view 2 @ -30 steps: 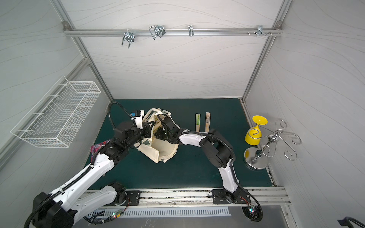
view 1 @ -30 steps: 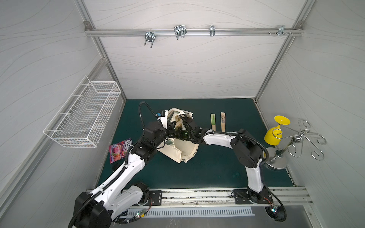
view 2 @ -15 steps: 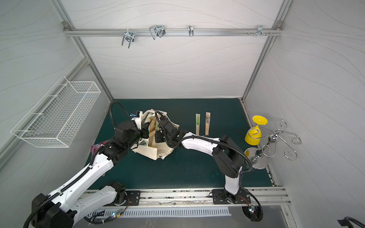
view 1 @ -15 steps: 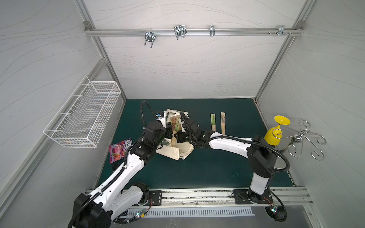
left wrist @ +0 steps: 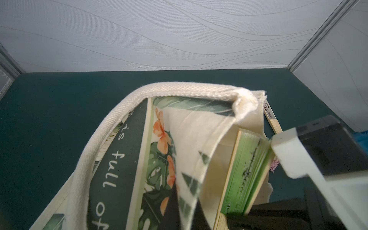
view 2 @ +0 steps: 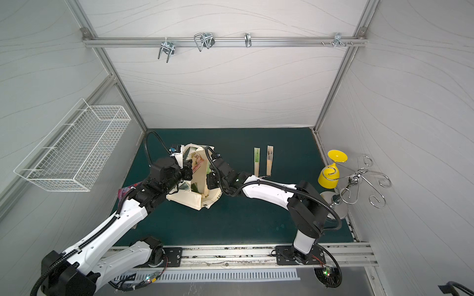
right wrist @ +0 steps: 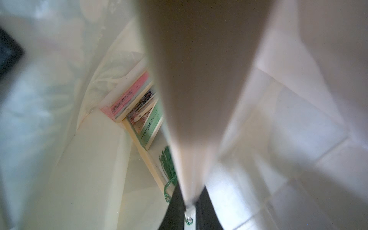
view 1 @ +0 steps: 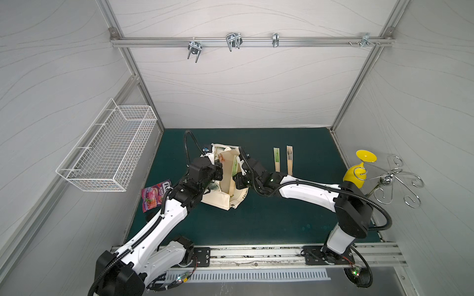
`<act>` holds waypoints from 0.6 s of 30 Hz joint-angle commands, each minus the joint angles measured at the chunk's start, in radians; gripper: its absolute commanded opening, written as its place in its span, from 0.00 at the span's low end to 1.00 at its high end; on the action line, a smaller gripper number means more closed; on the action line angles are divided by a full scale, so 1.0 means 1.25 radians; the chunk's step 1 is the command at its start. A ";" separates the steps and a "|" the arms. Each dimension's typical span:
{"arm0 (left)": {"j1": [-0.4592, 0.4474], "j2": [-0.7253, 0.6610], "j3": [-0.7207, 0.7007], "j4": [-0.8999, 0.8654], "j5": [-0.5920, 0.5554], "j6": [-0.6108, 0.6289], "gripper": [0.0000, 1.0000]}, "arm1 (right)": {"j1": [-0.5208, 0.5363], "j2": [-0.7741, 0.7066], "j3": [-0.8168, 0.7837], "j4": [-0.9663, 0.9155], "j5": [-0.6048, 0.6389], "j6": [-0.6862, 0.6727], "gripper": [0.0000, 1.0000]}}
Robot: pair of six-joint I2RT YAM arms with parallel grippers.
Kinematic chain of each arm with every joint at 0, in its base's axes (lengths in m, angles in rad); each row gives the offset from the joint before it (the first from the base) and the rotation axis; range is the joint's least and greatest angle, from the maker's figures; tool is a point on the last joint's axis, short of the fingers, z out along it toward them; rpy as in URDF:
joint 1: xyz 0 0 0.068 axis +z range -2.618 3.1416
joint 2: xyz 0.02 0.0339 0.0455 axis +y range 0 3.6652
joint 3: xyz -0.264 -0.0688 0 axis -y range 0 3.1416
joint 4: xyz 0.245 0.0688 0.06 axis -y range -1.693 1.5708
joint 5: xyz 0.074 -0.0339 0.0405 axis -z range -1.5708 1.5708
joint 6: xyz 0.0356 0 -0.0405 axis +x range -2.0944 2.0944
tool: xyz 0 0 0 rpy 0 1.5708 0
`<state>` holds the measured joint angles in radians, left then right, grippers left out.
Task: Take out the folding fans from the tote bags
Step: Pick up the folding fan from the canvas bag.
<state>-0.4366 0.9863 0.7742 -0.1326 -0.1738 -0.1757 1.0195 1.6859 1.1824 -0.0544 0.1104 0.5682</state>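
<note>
Our right gripper point(view 1: 234, 176) is clamped on a green fan point(left wrist: 247, 175) in the tote bag point(view 1: 218, 201) mouth. Our left gripper point(view 1: 220, 171), at nine o'clock, pinches the bag. The tassel point(right wrist: 168, 169) might snag and tip it.

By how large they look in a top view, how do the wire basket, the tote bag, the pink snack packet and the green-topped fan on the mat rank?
1. wire basket, though it hangs on the wall nearer the camera, which enlarges it
2. tote bag, only partly visible
3. pink snack packet
4. green-topped fan
</note>
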 commanded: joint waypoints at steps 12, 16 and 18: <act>0.004 0.046 0.086 -0.012 -0.035 -0.027 0.00 | -0.038 -0.190 -0.084 -0.053 -0.088 -0.038 0.00; 0.004 0.068 0.097 -0.027 -0.032 -0.031 0.00 | -0.065 -0.256 -0.099 -0.123 -0.106 -0.027 0.00; 0.004 0.077 0.102 -0.034 -0.026 -0.031 0.00 | -0.084 -0.292 -0.115 -0.135 -0.121 -0.021 0.00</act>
<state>-0.4362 1.0657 0.8513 -0.1848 -0.1917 -0.2054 0.9417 1.3861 1.0557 -0.1528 -0.0021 0.5285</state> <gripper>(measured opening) 0.048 0.114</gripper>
